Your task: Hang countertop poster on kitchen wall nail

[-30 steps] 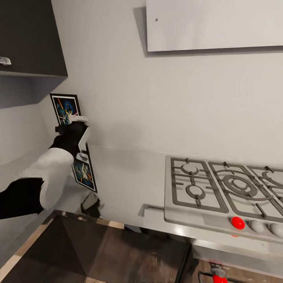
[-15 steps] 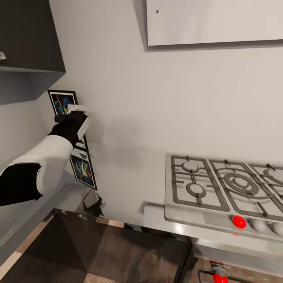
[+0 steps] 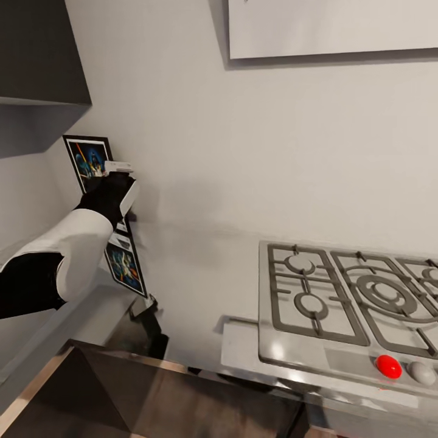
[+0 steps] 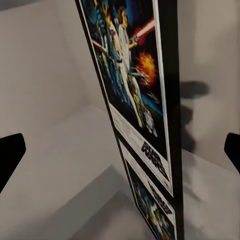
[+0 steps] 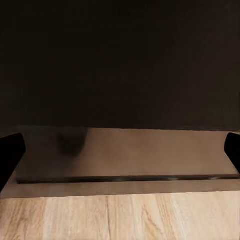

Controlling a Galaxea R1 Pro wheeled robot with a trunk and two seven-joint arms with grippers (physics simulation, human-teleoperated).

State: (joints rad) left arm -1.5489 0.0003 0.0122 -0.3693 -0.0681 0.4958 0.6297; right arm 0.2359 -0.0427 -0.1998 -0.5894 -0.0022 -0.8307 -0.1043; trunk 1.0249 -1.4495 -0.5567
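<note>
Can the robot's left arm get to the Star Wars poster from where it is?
Probably yes: the left gripper is already up against the poster standing on the kitchen countertop, fingers open either side, nothing between them.

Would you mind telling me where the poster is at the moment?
In the head view the poster stands upright at the left end of the kitchen countertop, near the wall corner, partly hidden by the left end effector; the hob lies far to its right.
</note>
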